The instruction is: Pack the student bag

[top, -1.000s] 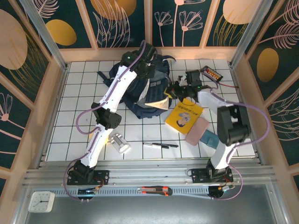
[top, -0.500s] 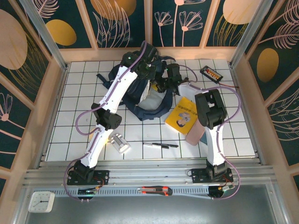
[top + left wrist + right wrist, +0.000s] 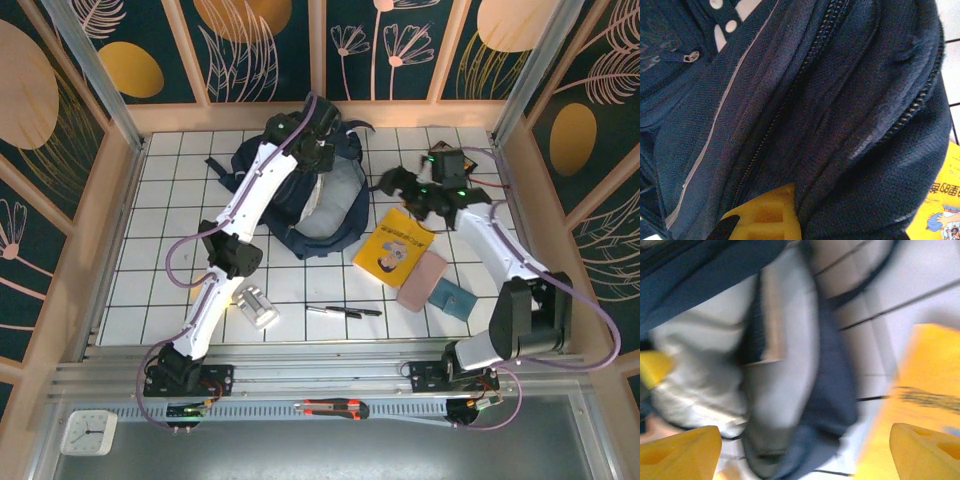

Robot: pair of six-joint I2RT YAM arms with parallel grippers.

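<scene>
Student bag (image 3: 262, 165), a large dark navy fabric backpack, was laid toward the far side of the white gridded counter (image 3: 130, 220). Its long axis ran from the far edge toward the near right, and its mouth gaped on the side facing the right arm, with pale grey lining (image 3: 335, 205) exposed.

The left fingers (image 3: 762, 215) were pressed into the dark fabric beside a zip at the bag's far end. One yellow tip could be seen there, and whether anything was clamped could not be told. The right fingers (image 3: 677, 450) were spread wide with nothing between them. They were held above the counter just right of the mouth, pointing at it, so the opening lay directly ahead of them and to the robot's left. A flat yellow illustrated book (image 3: 397, 247) lay just near of them, close beside the bag. The right arm was judged the nearer one for that book, while the left was already engaged on the bag.

Compared with half a second earlier, the right arm had been swung outward. Its fingers had been at the bag's mouth then and were now drawn back clear of it, and more lining was uncovered. The bag, the book and the left arm had not been shifted noticeably.
</scene>
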